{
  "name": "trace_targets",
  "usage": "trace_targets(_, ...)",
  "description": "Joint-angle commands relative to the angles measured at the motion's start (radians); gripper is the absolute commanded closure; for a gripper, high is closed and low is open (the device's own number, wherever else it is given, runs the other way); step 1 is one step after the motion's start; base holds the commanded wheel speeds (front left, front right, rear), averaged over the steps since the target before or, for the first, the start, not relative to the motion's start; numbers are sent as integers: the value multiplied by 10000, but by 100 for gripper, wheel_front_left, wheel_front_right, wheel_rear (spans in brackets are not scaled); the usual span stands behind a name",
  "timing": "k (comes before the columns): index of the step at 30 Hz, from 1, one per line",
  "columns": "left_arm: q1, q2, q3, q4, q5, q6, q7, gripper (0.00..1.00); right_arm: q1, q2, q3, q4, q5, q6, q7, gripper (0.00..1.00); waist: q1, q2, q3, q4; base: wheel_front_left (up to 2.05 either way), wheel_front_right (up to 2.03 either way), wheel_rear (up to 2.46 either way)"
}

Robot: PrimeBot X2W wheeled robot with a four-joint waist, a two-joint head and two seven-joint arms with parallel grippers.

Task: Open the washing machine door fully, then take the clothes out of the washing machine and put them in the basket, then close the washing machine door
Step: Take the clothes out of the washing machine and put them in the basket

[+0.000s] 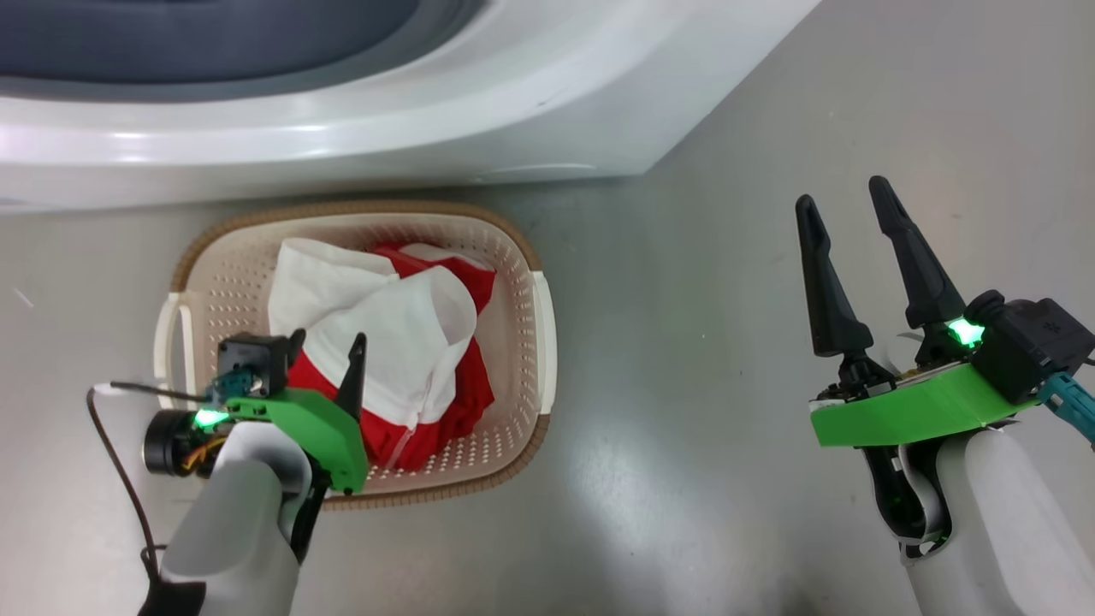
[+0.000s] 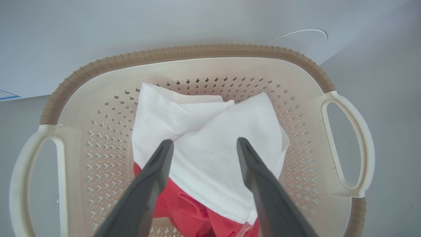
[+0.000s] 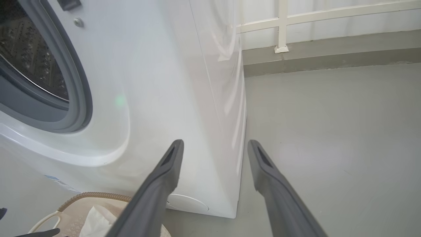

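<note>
Both the left claw (image 2: pixel 204 142), over the clothes (image 1: pixel 385 342) in the basket (image 1: pixel 359 210), and the right claw (image 1: pixel 842 192) gape empty; a rising finger could snag the white garment (image 2: pixel 210 164).

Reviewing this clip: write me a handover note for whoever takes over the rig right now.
Left pincer: open, empty, above the small cream perforated plastic basket.
Right pincer: open, empty, over the grey floor beside the large white front-loading washing machine.
Clothes: plain white garment lying on bright red garment, both in the basket.
Done: machine's opening uncovered; visible part of the steel drum looks empty.
Left: check the rest of the drum, then close the washing machine door.
</note>
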Motion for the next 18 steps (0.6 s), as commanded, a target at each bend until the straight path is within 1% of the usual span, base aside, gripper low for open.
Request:
trace_targets(1,531,309,305,-270,-118,6,-51,0,260,58,199,-158,49,63,-63,0,0,0,-423,65,0,0,0)
trace_targets(9,1340,341,754,-1595,-185,6,-51,0,679,-12,153,53,18,63,-63,0,0,0,-1682,232,0,0,0)
trace_targets(10,1340,341,754,-1595,-185,6,-51,0,679,-12,153,53,18,63,-63,0,0,0,-1682,232,0,0,0)
trace_targets(12,1796,312,1031,-2264,-198,6,-51,0,937,-64,119,127,38,63,-63,0,0,0,-2247,318,0,0,0)
trace_targets(18,2836,245,1623,-3572,-120,6,-51,0,1516,-127,64,296,106,63,-63,0,0,0,-3380,439,0,0,0)
